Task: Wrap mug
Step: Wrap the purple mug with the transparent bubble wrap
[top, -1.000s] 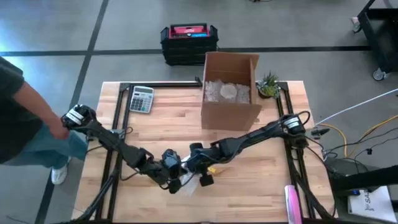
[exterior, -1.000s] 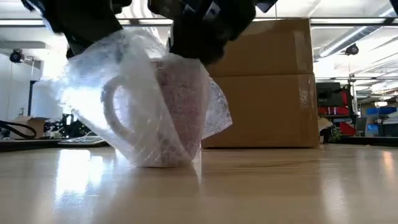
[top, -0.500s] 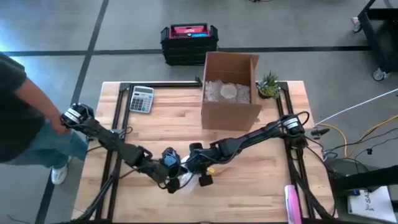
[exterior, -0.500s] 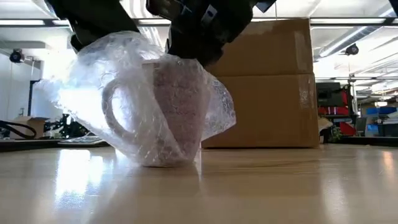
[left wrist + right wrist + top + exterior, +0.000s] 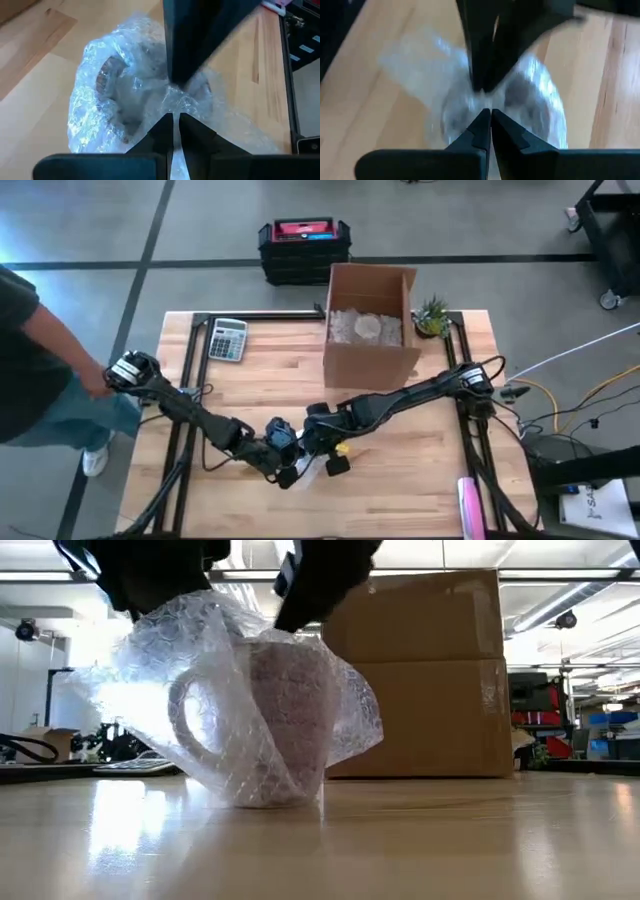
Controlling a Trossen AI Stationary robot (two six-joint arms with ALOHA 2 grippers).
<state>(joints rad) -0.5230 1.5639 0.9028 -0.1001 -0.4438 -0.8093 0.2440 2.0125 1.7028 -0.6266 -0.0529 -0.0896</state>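
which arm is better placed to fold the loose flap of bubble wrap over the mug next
Probably the left. Its end effector is pinched shut on the bubble wrap, which fans out loose on the handle side of the mug. The right end effector also grips wrap.

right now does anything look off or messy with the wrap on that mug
The bubble wrap sits loose and lopsided on the mug, billowing out on the handle side. Both the left gripper and the right gripper pinch it shut-fingered above the upright mug. Nothing spilled.

A mug (image 5: pixel 285 720) stands upright on the counter (image 5: pixel 400 840), loosely draped in bubble wrap (image 5: pixel 150 680); its handle faces left; a cardboard box (image 5: pixel 420 670) sits behind.
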